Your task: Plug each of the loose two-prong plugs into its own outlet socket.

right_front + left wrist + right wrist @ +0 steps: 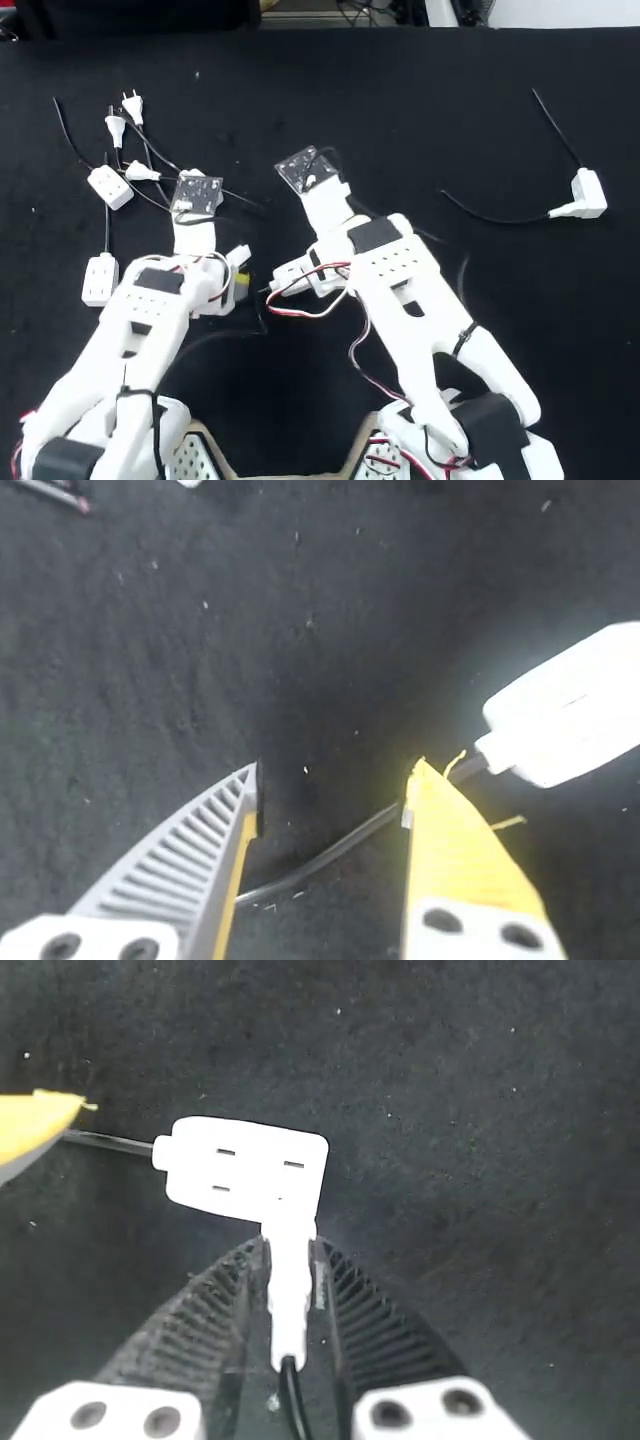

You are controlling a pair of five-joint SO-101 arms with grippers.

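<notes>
Plug (288, 1310) pinched in the right hand (289, 1250), long axis running straight ahead — its nose seems to butt the near edge of the outlet socket (245, 1165), whose slots (225, 1152) face up, not toward it. Left hand (335, 770) spread, straddling the cord (320, 860) just beside that socket on the bench (480, 1110).

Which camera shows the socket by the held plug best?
Right wrist view: the socket faces the camera, slots visible, with the plug in the right gripper touching it. Left wrist view catches one end; high view, a white bit between the arms.
</notes>
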